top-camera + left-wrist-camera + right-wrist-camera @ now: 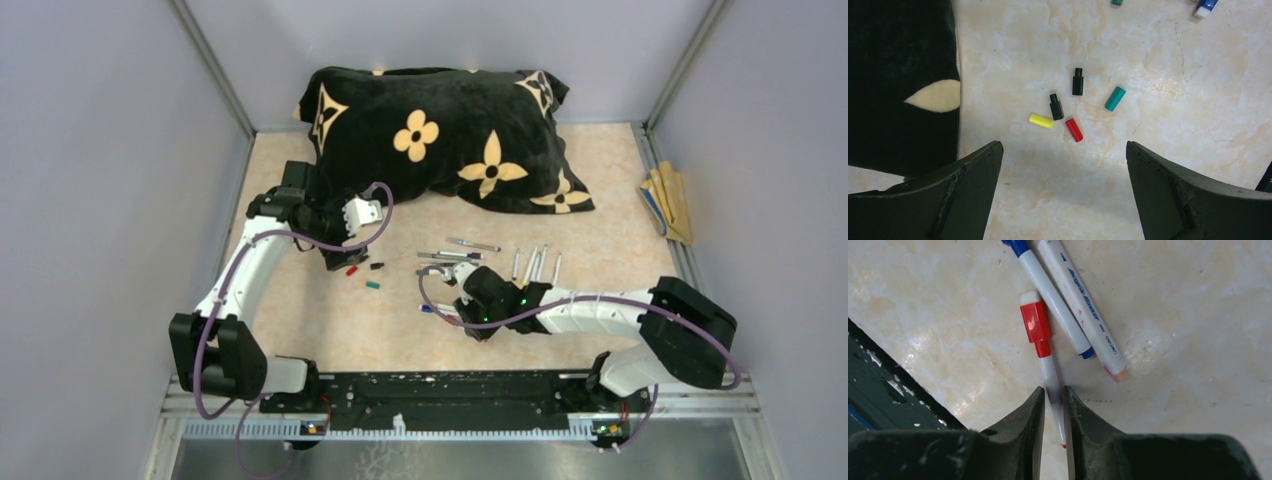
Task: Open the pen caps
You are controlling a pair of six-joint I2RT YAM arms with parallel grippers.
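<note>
While the right gripper pinches the white barrel of a red-capped pen lying on the marbled table, the red cap sits on that barrel just ahead of the fingertips. Just beside it, a blue-tipped pen and a white pen with a pinkish tip lie touching side by side, slanting across the same patch of table.

The left gripper hangs with its jaws spread wide and nothing between them, above a small cluster of loose caps. These are one black cap, a second black cap, a yellow cap and a loose red cap near one another, with a teal cap slightly apart to the right. The edge of a black pillow with a cream pattern fills the left of that wrist's view.

Seen from above, the other pens lie scattered at mid-table in front of the pillow, near the right arm's wrist. A folded tan cloth rests against the table's right edge, well apart from both arms.
</note>
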